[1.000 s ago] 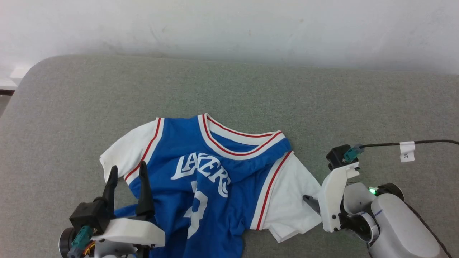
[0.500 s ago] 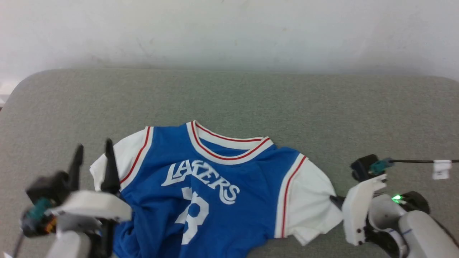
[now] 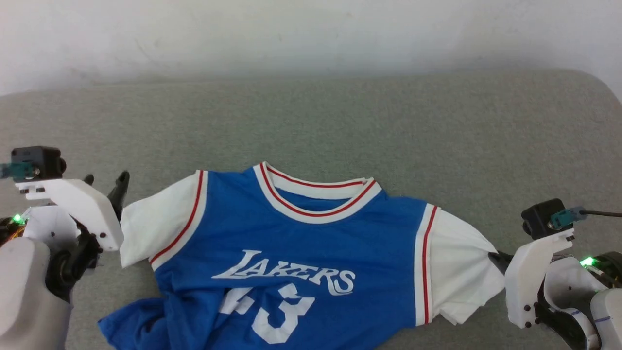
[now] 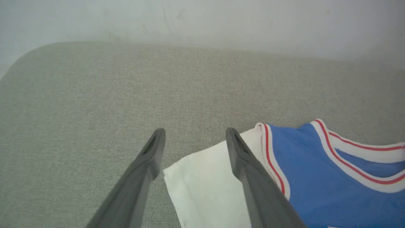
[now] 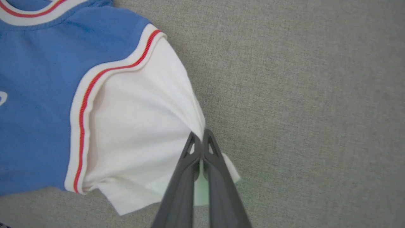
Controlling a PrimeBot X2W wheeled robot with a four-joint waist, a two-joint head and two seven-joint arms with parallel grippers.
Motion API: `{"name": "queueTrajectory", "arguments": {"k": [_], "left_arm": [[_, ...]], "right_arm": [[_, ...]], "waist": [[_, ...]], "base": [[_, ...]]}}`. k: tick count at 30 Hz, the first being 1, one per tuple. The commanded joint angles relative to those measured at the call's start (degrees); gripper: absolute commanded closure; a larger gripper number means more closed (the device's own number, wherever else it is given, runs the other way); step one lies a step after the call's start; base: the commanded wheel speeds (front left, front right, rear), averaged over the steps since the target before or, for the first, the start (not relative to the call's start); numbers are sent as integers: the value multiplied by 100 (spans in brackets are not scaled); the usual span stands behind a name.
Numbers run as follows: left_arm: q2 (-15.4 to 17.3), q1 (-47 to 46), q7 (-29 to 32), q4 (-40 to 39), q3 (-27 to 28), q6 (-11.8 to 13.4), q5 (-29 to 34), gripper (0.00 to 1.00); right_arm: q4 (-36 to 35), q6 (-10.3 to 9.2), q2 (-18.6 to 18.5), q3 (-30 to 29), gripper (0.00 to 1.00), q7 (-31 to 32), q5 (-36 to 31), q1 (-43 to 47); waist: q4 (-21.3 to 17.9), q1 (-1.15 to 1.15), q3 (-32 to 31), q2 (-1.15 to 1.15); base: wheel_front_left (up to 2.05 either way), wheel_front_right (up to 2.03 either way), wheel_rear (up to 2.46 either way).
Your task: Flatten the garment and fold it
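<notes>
Blue shirt (image 3: 296,243) lies front up on a grey cushion (image 3: 340,116). Its collar (image 3: 316,197) points toward the white wall (image 3: 291,34). White letters (image 3: 286,274) spell LAKERS across the chest, and a white number (image 3: 277,316) sits under them, partly creased. The top half of the shirt is spread out wide and looks quite flat. The low corner (image 3: 146,321) on the left side is bunched up in folds.

The right gripper (image 5: 199,134) is beside the shirt, on the right. Its two dark fingers are squeezed tight together on the outer edge of the right-side sleeve (image 5: 142,126). The white cloth is pinched between them and pulled into thin lines that run to the tips. A little flap of sleeve pokes out past the fingers. A black cable (image 3: 602,213) runs from this arm off to the right, and a small green light (image 3: 587,261) glows on it.

The left gripper (image 4: 195,132) is at the other side, by the left-side sleeve (image 4: 202,177). Its fingers are spread wide apart and grip nothing. In the left wrist view the sleeve's corner sits between them. One finger is over the white cloth and the other is over the bare cushion. They do not touch the cloth.
</notes>
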Motion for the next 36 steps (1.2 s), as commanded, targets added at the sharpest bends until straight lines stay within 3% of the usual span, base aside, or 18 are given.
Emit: {"name": "queueTrajectory", "arguments": {"k": [1, 5, 10, 17, 18, 19, 20, 28, 36], "left_arm": [[61, -134, 208, 192, -70, -84, -52, 0], [170, -355, 847, 784, -243, -201, -138, 0], [236, -538, 1215, 1435, -377, -229, -126, 0], [-56, -641, 1794, 2136, -669, -434, -277, 0], [-148, -635, 1955, 2223, -699, -483, -373, 15], [-198, -643, 2059, 2275, -759, -528, -395, 61], [-247, -652, 2119, 2320, -799, -560, -419, 100], [-286, -895, 2167, 2397, -1130, -698, -231, 100], [111, -1579, 1232, 2012, -1262, -567, 461, 100]], "right_arm": [[-49, -4, 13, -18, 100, 3, -48, 38], [-127, -4, 91, -4, 100, 2, -40, 35], [-164, -4, 135, 50, 100, -41, 8, -19], [-148, -4, 137, 96, 100, -93, 53, -96], [-132, -4, 135, 86, 100, -101, 47, -100], [-113, -4, 138, 79, 100, -109, 50, -104], [-94, -4, 143, 80, 100, -115, 52, -111], [-51, -4, 114, 82, 100, -299, 33, -206], [50, -4, -174, -10, 100, -936, -268, -667]], "waist": [[-230, -1, 245, 0], [-340, -1, 389, 0], [-421, -1, 574, 0], [-465, -1, 696, 0], [-457, -1, 692, 0], [-449, -1, 685, 0], [-445, -1, 675, 0], [-347, -1, 403, 0], [-218, -1, -81, 0]], "base": [[0, 0, 0], [0, 0, 0], [0, 0, 0], [0, 0, 0], [0, 0, 0], [0, 0, 0], [0, 0, 0], [0, 0, 0], [0, 0, 0]]}}
